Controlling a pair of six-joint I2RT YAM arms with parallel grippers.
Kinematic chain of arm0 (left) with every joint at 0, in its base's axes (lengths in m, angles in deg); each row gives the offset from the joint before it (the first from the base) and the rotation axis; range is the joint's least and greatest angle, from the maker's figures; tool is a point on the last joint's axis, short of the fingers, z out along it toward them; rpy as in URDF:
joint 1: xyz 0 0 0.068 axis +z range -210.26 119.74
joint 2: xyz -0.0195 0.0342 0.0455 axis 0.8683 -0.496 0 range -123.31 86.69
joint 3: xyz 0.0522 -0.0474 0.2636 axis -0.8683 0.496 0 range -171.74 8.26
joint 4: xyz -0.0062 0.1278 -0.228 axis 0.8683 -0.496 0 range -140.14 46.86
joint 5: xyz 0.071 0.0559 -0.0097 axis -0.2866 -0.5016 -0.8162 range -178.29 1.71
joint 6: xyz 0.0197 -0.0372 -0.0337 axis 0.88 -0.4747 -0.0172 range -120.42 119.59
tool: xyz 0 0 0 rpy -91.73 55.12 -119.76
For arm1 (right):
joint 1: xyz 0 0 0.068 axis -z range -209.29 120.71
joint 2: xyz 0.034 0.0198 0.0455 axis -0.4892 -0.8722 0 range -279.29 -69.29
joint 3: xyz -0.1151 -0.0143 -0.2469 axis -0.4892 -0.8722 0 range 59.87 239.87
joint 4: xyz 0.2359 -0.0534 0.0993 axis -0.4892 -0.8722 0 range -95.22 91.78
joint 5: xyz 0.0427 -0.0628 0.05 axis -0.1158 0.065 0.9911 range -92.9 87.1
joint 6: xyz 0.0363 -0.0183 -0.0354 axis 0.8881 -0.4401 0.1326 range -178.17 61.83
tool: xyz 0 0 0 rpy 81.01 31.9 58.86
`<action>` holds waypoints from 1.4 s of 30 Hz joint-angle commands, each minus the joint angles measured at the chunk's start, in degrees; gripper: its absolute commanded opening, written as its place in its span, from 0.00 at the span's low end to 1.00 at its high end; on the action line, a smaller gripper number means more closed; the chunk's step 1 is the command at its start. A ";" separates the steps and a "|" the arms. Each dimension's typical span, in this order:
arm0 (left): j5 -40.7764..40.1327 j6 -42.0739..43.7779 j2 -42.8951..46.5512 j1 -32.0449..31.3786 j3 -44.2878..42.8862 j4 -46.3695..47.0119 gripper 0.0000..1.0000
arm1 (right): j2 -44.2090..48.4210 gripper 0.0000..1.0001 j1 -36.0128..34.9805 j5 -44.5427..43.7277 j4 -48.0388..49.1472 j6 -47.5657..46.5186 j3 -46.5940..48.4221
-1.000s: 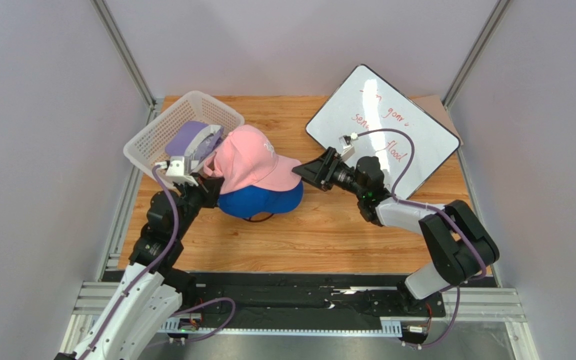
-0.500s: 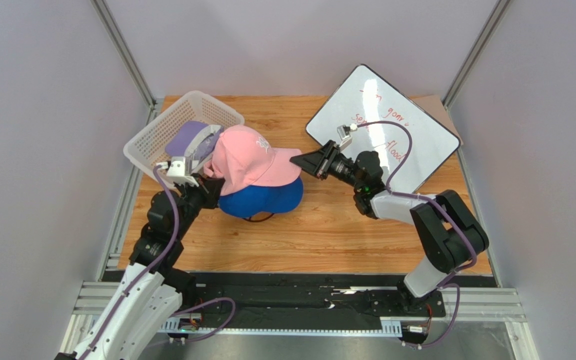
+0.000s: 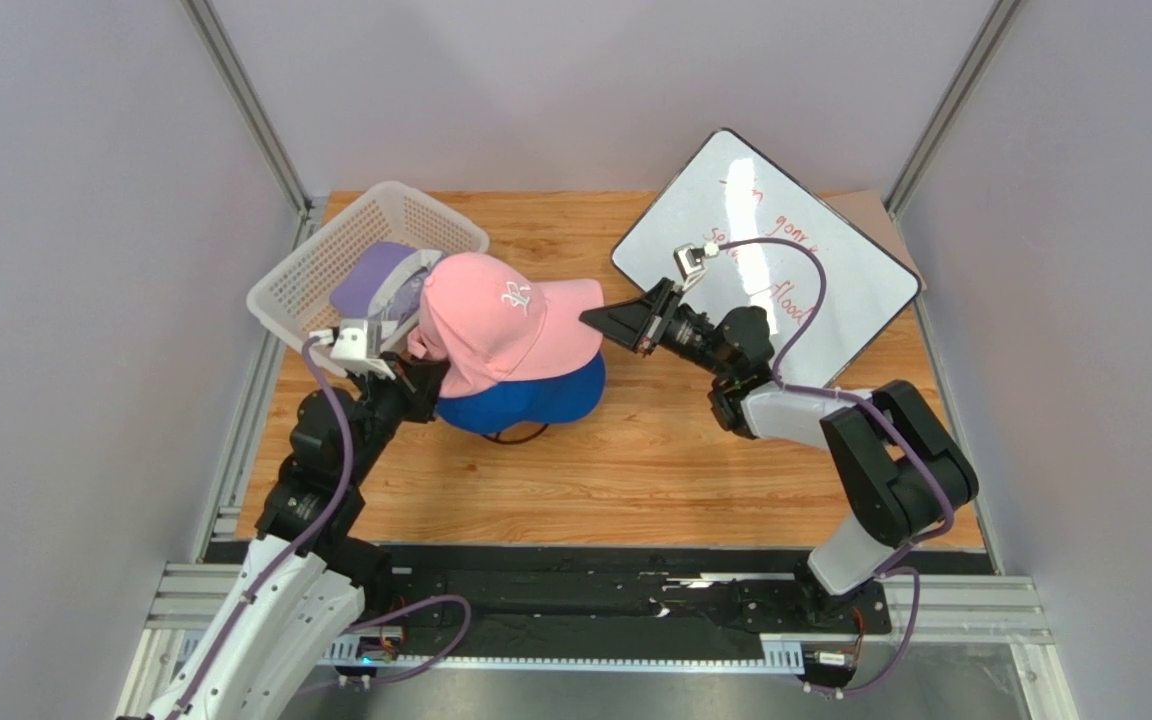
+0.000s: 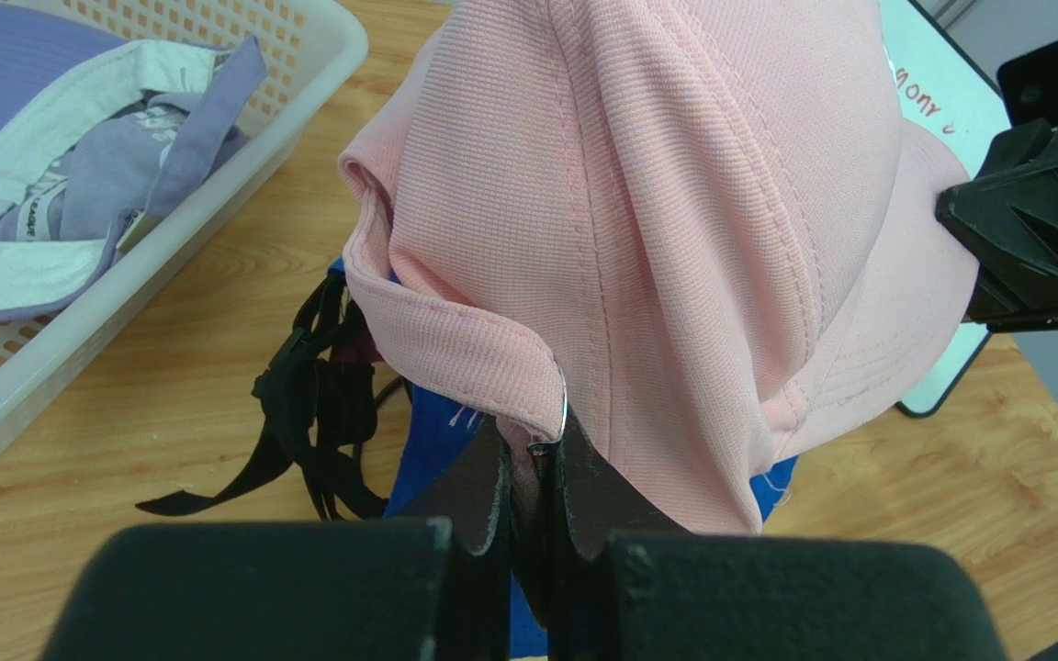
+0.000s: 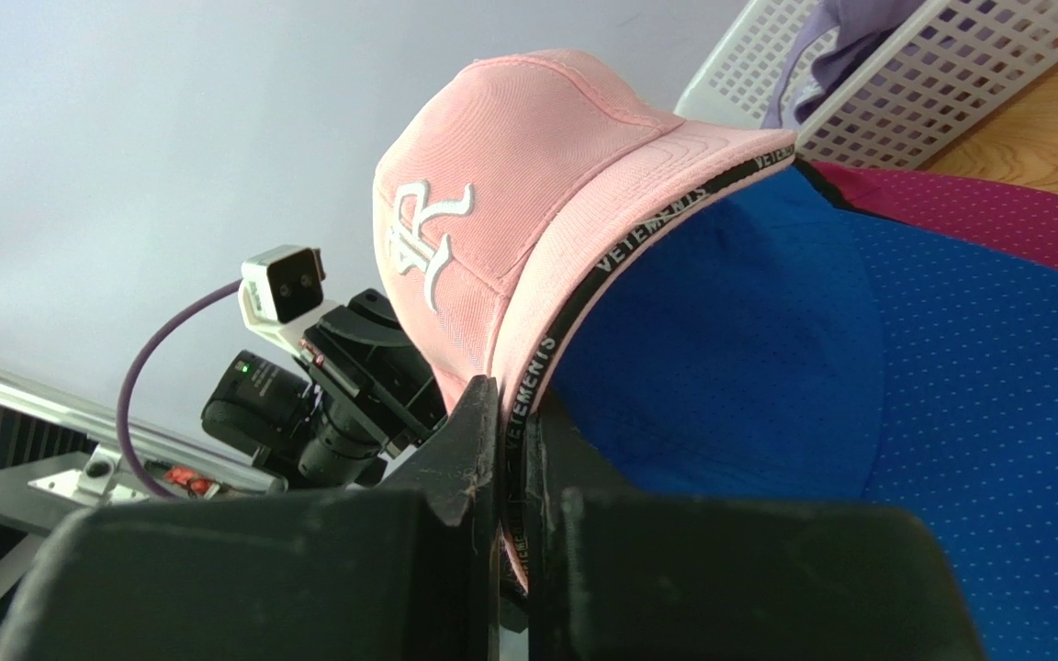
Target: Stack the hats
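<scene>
Pink cap (image 3: 500,315): hangs over the blue cap (image 3: 537,402), crown up, pinched at both ends; I judge it is not yet seated.
Left claw (image 4: 532,448): closed on the pink cap's back rim, at the rear side of the blue cap.
Right claw (image 5: 514,413): closed on the brim's edge, at the front side of the blue cap.
Why two grips: the fabric is soft, so pulling from opposite ends probably keeps the crown open enough to draw down over the blue cap.
Lavender cap (image 3: 379,278): lies in the basket (image 3: 312,270) just behind the blue cap, seemingly the last to go on.
Left wrist view only: the back rim is creased between the fingers (image 4: 486,482); black straps (image 4: 307,413) trail from under the blue cap.
Right wrist view only: the pink cap's taped inner band, lifted off the blue cap, and the blue cap's magenta panel.
Top view only: both arms facing each other across the blue cap on the table (image 3: 612,465).
</scene>
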 commanded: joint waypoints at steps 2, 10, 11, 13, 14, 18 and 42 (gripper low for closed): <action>0.52 1.07 2.03 0.26 -0.40 0.88 0.00 | 5.37 0.00 -0.05 1.71 2.16 -1.16 -1.26; -0.27 0.98 2.74 0.26 -0.84 0.53 0.00 | 11.62 0.00 -0.14 1.53 -3.02 -3.62 -4.51; -0.45 0.89 3.09 0.26 -0.49 0.44 0.00 | 11.88 0.00 -0.05 1.62 -3.37 -4.24 -5.04; -2.27 0.54 3.62 0.26 0.65 0.27 0.00 | 12.85 0.00 -0.14 1.18 -6.09 -6.60 -5.83; -2.99 0.54 3.71 0.26 1.00 0.18 0.00 | 13.11 0.00 -0.14 1.18 -6.89 -7.40 -6.62; -4.05 -0.08 2.39 0.26 1.97 -0.61 0.00 | 13.29 0.00 -0.05 0.83 -9.96 -10.04 -8.82; -18.89 -8.78 5.03 0.35 -8.92 -19.96 0.77 | 15.67 0.00 0.92 -5.50 -19.73 -18.30 -13.48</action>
